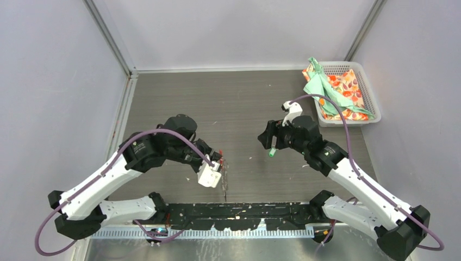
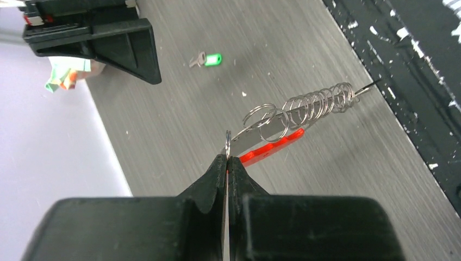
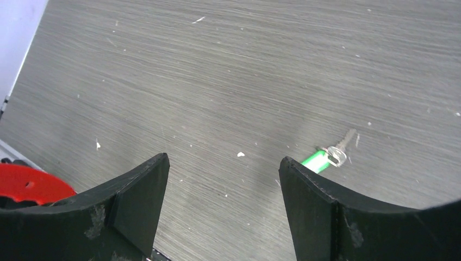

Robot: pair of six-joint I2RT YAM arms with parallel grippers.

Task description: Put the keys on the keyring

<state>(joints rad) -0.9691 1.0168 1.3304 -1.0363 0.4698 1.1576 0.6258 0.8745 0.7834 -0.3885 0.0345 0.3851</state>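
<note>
On the table [image 3: 244, 65], the green-tagged key [image 3: 328, 157] lies just beyond the wide-open right gripper [image 3: 223, 176]. The left gripper [image 2: 227, 159] pinches the keyring [image 2: 296, 109].

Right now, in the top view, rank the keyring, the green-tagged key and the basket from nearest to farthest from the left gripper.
1. keyring: pinched in the shut left gripper itself, near the front edge.
2. green-tagged key: on the table to the right, mid-table.
3. basket: far right, at the back corner.
</note>
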